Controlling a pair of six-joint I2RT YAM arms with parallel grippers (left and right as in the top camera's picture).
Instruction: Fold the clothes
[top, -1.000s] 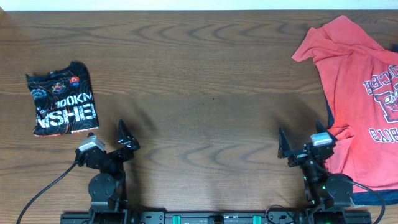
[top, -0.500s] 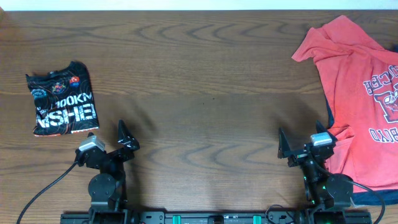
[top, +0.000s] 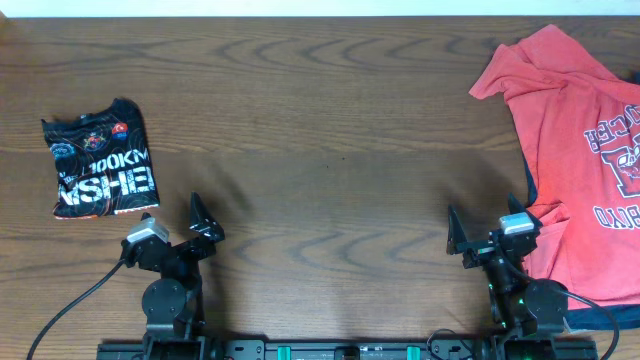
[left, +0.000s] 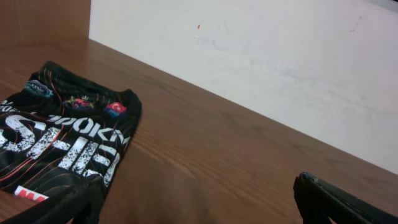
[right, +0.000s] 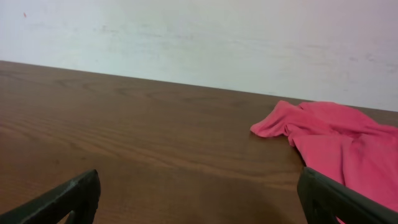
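Your left end effector (left: 199, 208) and right end effector (right: 199, 205) stand spread. The black printed shirt (top: 100, 160) lies far from the coral-red T-shirt (top: 575, 160).

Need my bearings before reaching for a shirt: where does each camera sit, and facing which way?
Overhead: above the table, looking straight down; left gripper and right gripper show at the near edge.
Left wrist: low, facing the far wall over the black printed shirt; own fingertips at bottom.
Right wrist: low, facing the wall past the coral-red T-shirt; own fingertips at bottom.
Shared: each shirt also shows overhead.
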